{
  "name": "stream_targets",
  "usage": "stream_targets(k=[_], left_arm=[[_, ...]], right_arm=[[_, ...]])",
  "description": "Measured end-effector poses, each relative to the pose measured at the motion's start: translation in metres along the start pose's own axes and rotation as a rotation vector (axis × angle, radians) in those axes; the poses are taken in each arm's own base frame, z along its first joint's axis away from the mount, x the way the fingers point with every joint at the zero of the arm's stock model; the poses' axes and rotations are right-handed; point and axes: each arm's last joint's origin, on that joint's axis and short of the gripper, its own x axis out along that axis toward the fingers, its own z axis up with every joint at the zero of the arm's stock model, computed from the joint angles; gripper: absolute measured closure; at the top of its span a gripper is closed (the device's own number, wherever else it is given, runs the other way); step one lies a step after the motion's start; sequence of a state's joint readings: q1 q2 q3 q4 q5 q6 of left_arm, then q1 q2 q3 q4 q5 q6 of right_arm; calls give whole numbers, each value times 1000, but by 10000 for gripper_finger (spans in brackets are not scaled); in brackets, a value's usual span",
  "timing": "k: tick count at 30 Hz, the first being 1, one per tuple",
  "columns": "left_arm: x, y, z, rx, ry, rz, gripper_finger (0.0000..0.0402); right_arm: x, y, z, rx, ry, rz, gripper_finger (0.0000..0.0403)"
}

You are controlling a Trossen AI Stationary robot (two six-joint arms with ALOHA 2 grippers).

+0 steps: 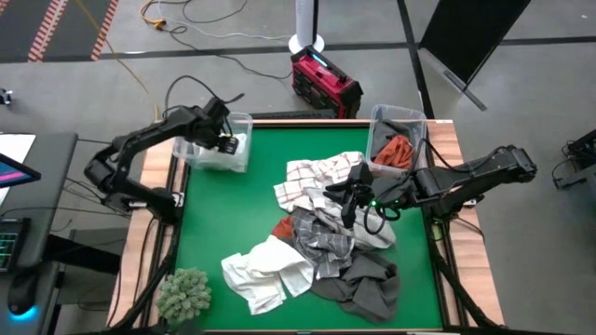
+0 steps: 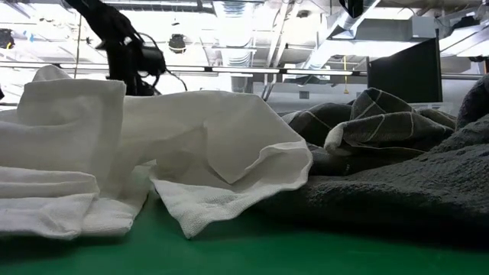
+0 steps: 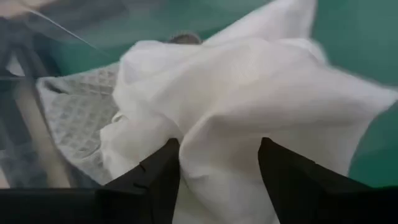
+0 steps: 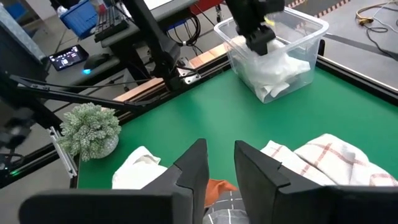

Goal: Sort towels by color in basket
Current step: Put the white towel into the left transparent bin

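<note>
The table (image 1: pixel 223 214) had a green top with a wooden edge and stood on a grey concrete floor (image 1: pixel 233 28). A red case (image 1: pixel 325 83) sat on the floor just beyond the table, near loose cables (image 1: pixel 200 51). A dark monitor (image 2: pixel 403 73) stood behind, under a ceiling of exposed pipes and bright lights (image 2: pixel 229 11).

left gripper (image 1: pixel 226 140) parted; right gripper (image 1: pixel 350 200) slightly apart.

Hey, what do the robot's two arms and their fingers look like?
Both arms are dark, slim and jointed, with black cables looping along them. The left gripper and right gripper each end in two flat, black, blade-like fingers. A small green light glows near the right wrist.
</note>
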State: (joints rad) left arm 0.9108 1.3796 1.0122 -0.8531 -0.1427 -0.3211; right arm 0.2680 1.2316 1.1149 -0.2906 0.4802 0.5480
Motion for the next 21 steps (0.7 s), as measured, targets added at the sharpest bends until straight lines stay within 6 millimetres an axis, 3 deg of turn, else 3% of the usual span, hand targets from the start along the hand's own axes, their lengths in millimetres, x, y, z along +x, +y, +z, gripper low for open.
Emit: stream_targets(k=[7,12,17,21], left_arm=[[-55,15,-11,-16,-219,-62,197],[-97,20,-31,90,-383,-151,197],[-141,9,-58,356,-584,-473,197],[-157,-6,-80,469,-546,-727,197]], right_arm=[[0,0,0,-7,0,0,295],[0,0,0,-6,0,0,295],[1,-1,1,-11,-2,-5,295],[2,-4,2,-12,-5,-16,295]])
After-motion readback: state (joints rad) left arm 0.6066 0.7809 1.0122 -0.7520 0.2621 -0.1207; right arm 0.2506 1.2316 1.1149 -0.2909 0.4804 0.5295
